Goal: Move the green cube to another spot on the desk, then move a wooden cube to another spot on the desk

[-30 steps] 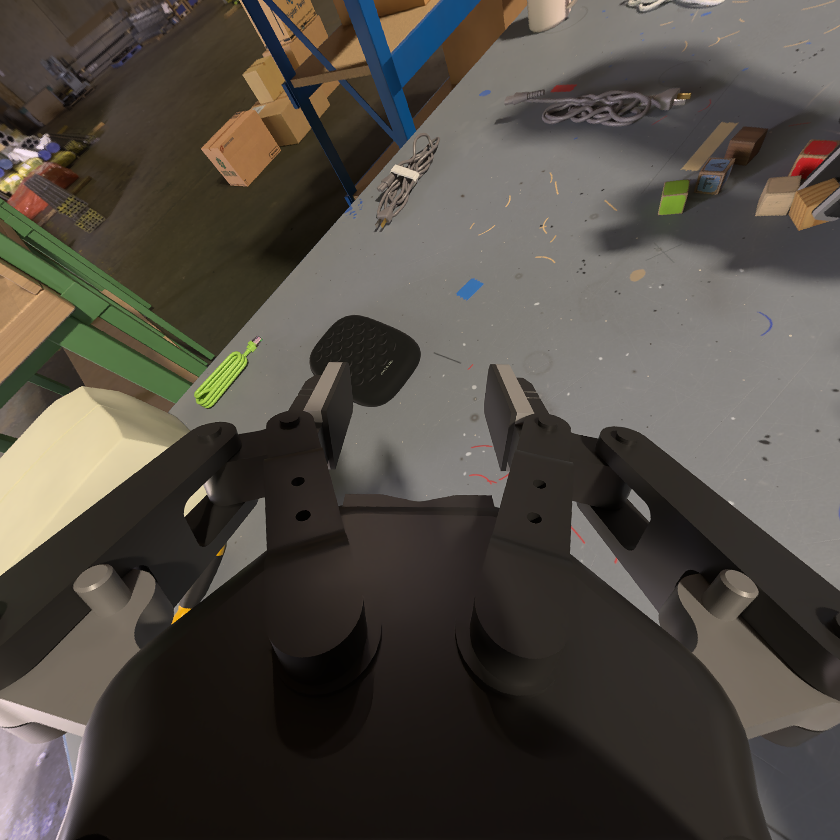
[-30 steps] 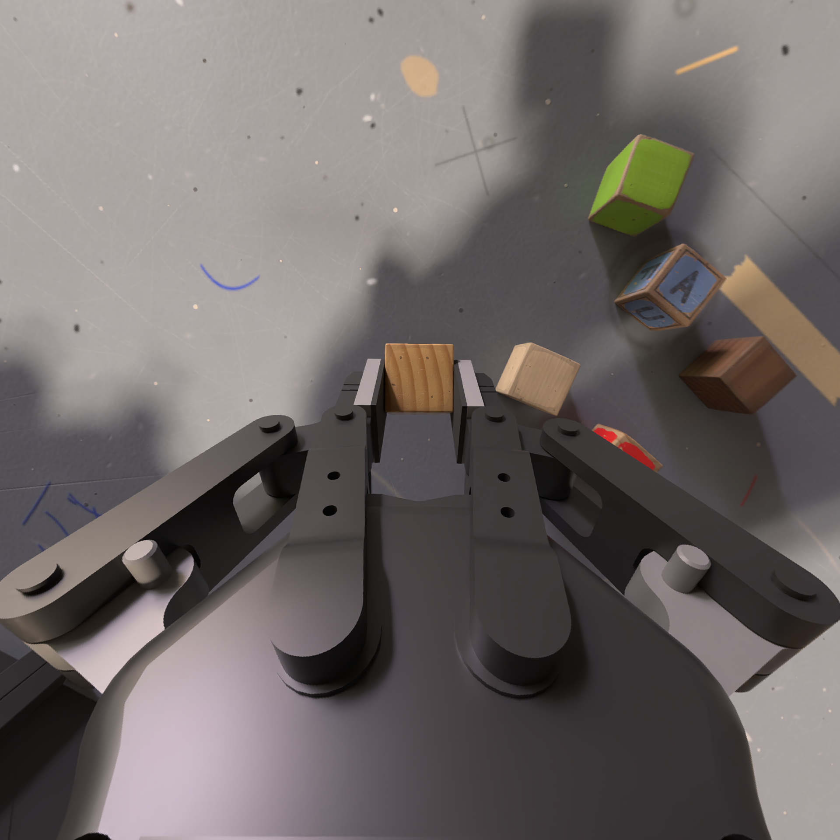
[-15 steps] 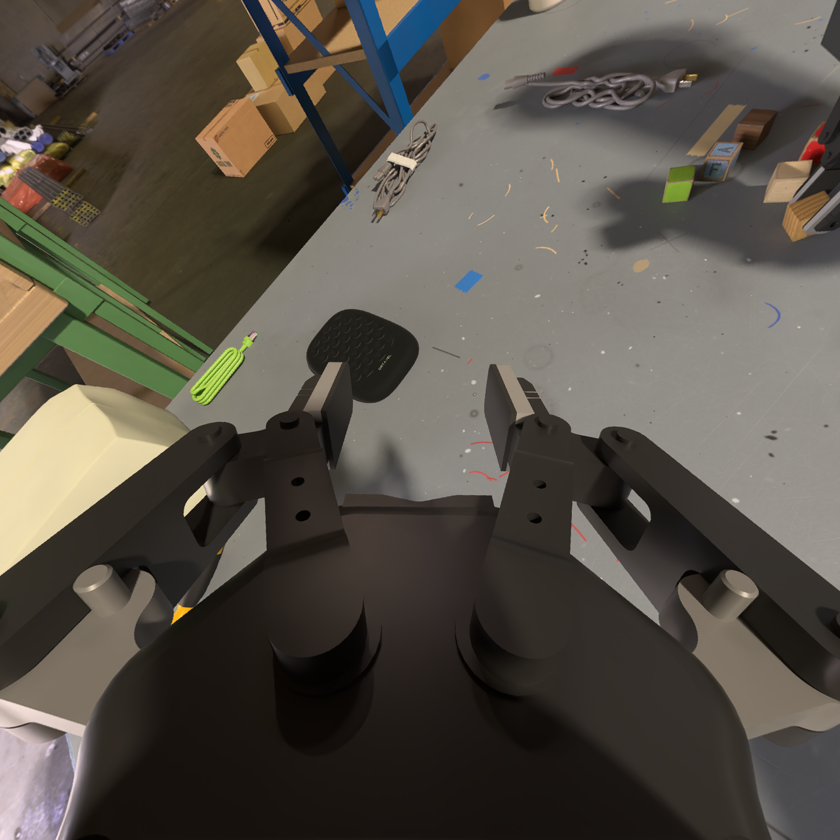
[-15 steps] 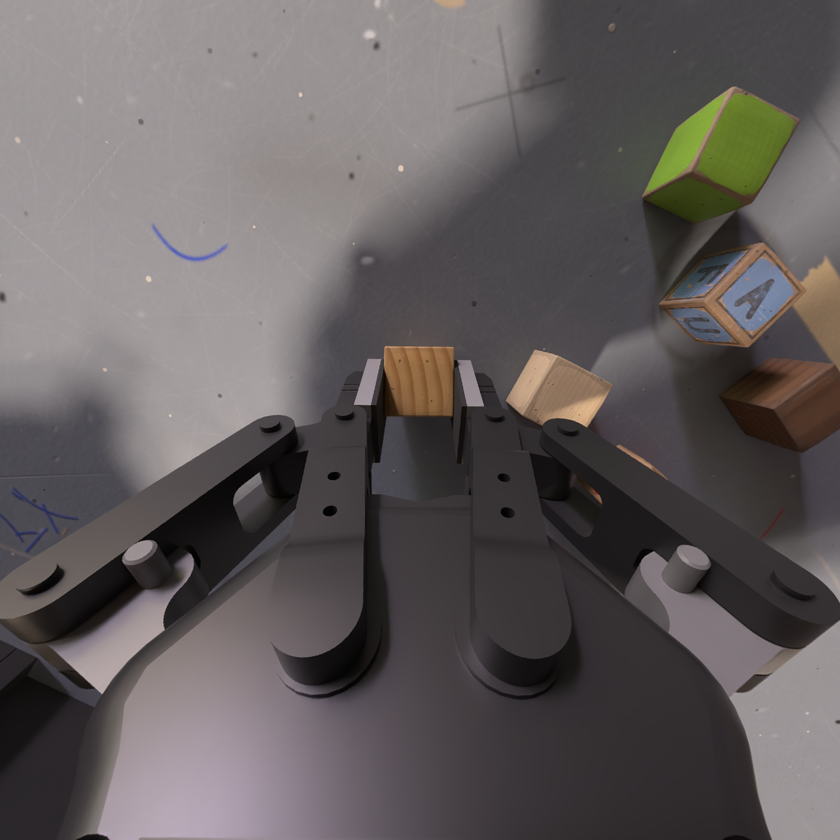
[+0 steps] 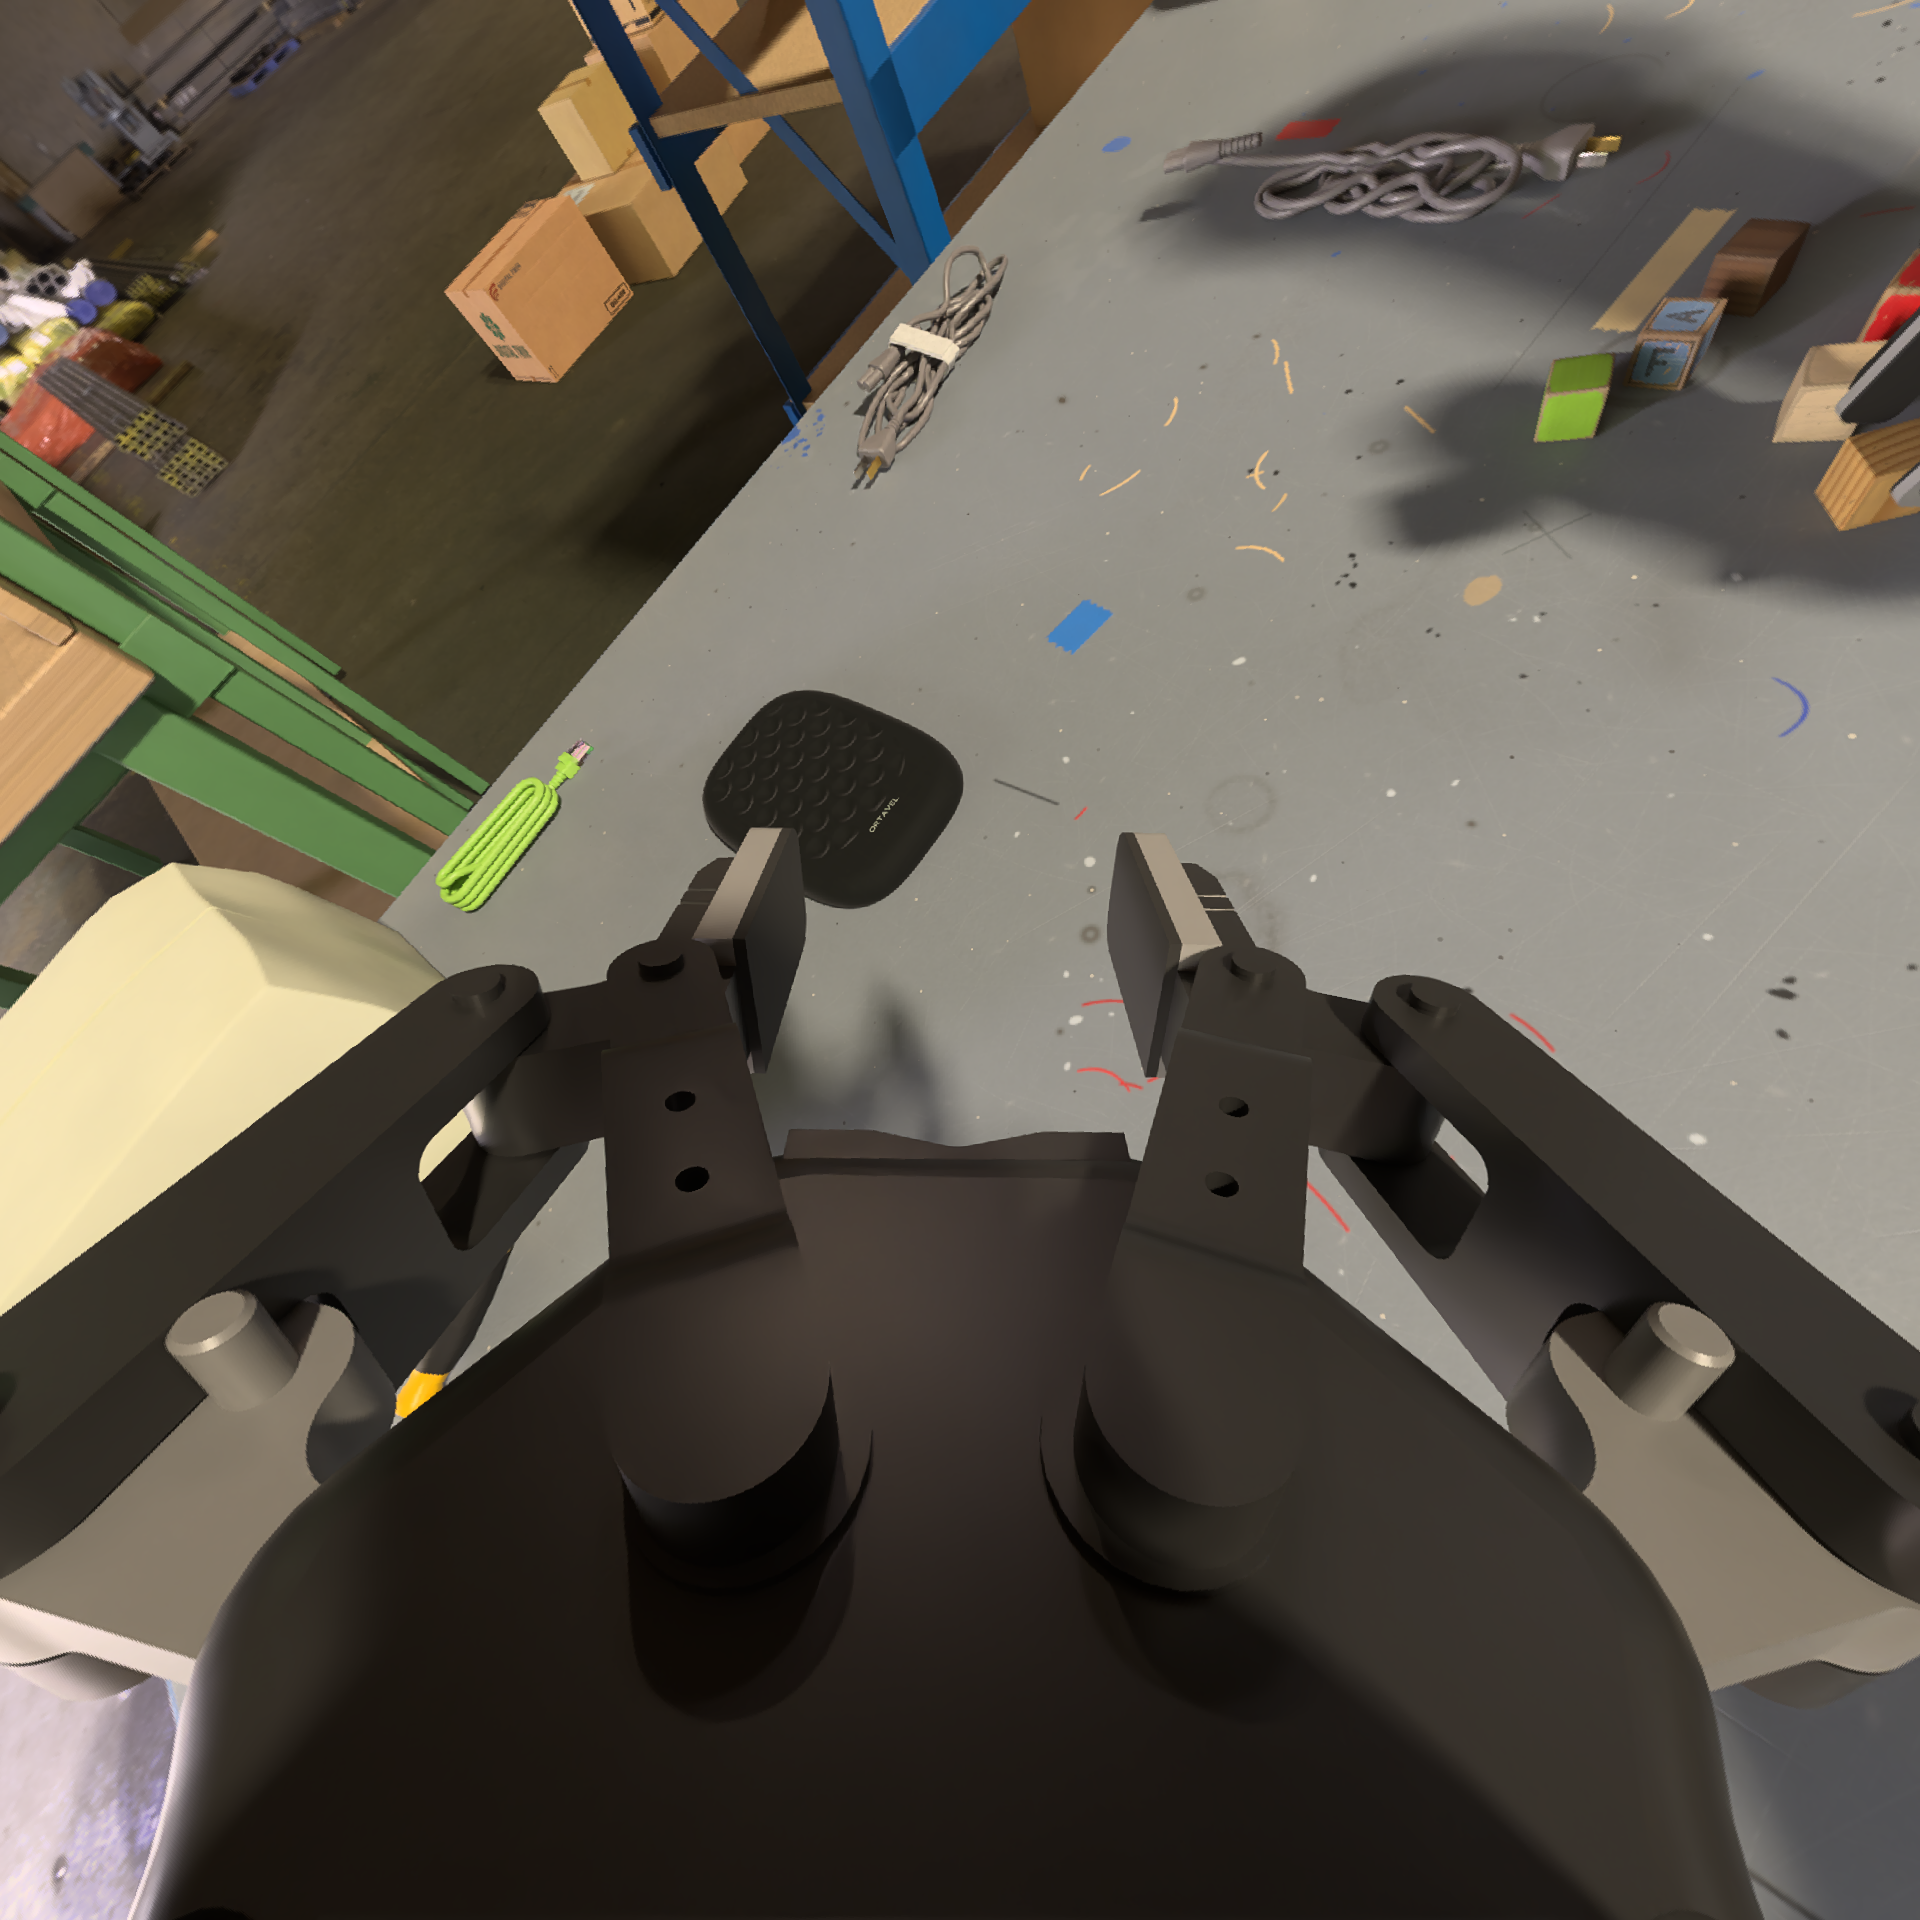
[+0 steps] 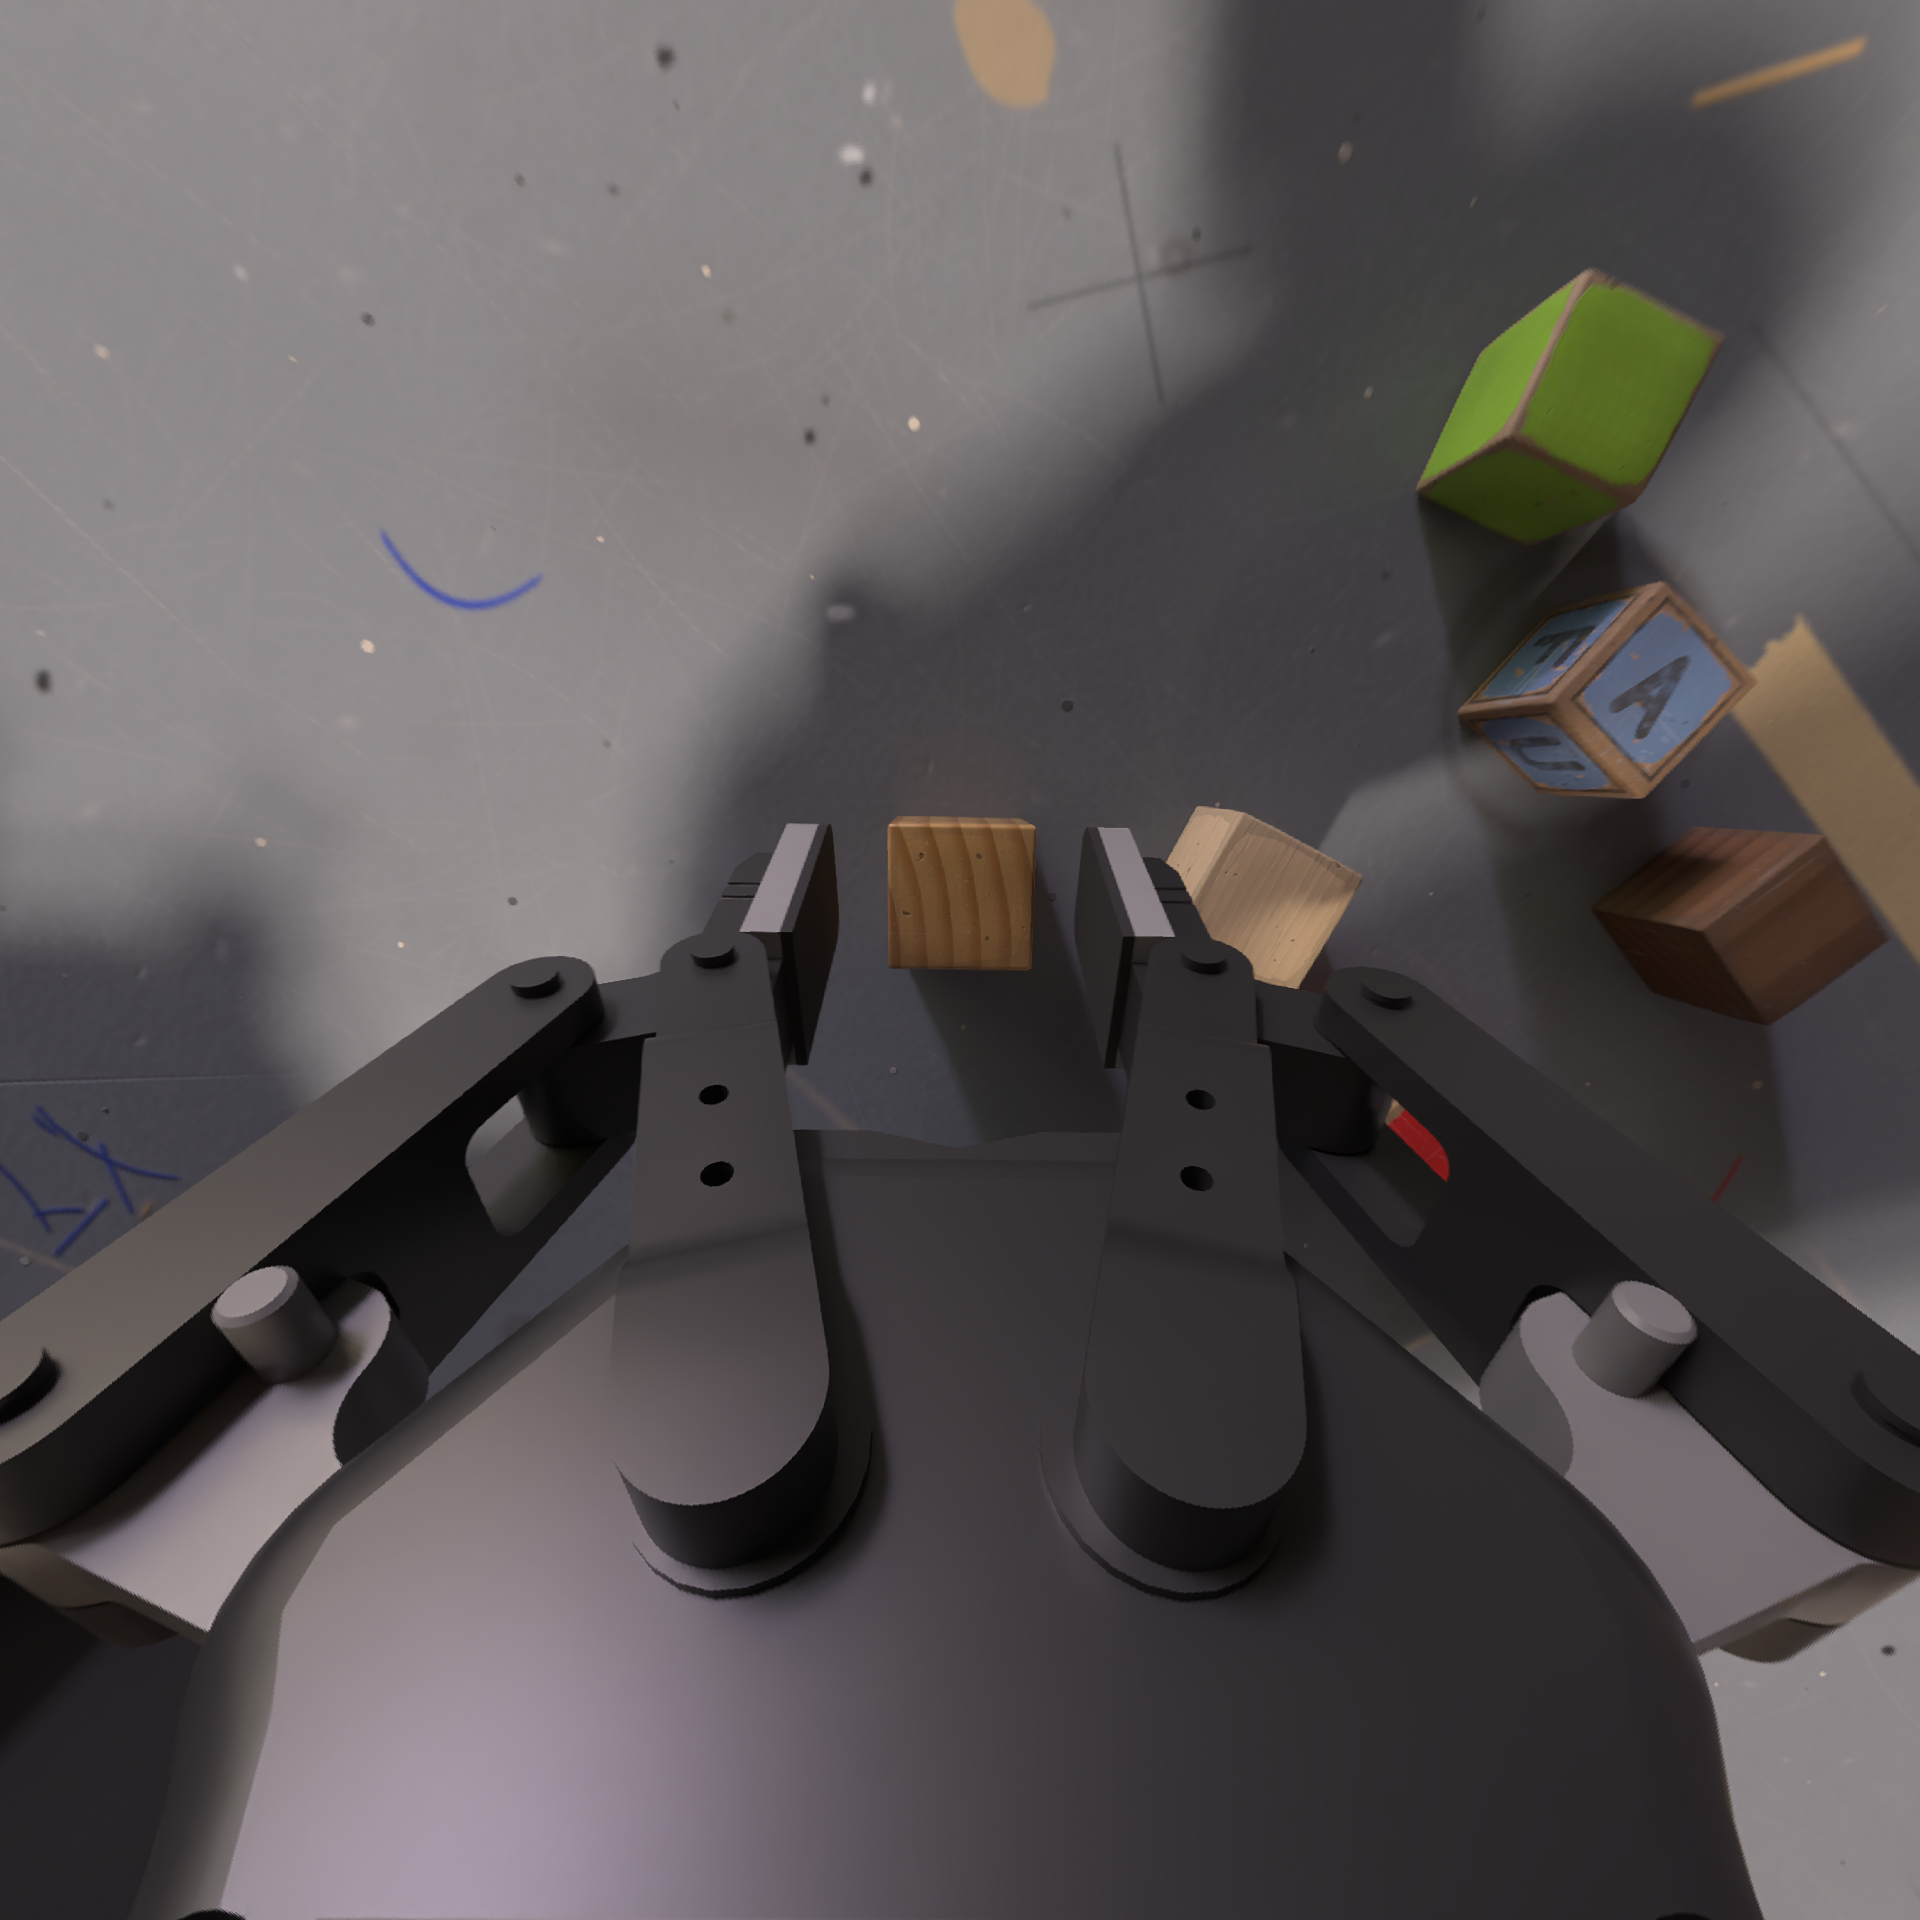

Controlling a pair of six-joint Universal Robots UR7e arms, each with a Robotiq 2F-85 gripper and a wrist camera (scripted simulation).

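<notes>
Right gripper (image 6: 958, 904): jaws spread, a slim gap visible on each side of the honey-toned wooden cube (image 6: 961, 894) that sits squarely between the pads. No contact on either face. Cube appears to rest on the desk (image 6: 520, 416), though its underside is hidden — cannot confirm from the right wrist view alone.

Left gripper (image 5: 954, 935): jaws spread wide, nothing between them, hovering over bare desk just near of a black dimpled pad (image 5: 831, 795).

Outward from the right jaws: pale wooden cube (image 6: 1262, 894) just beside the right finger, to its right. Dark brown cube (image 6: 1740, 920) farther right. Blue lettered block (image 6: 1605, 691) beyond that, beside a strip of tan tape (image 6: 1829, 758). Green cube (image 6: 1569, 410) farthest, up and to the right, standing alone and well apart from the jaws. Sliver of a red block (image 6: 1418, 1143) behind the right finger linkage.

Key relation — the wooden cube lies dead centre between the right jaws, faces parallel to the pads, no long axis to align. Right arm is at the blocks; left arm is well apart, with the whole cluster far off to its right.

Judgement: reads as a placement of the wooden cube, the jaws apart and clear of it. A straight retreat seems called for; sideways drift risks nudging the pale cube.

Elsewhere in the left wrist view: coiled green cable (image 5: 504, 842) at the desk's left edge, grey cord bundle (image 5: 925, 358) farther off.
</notes>
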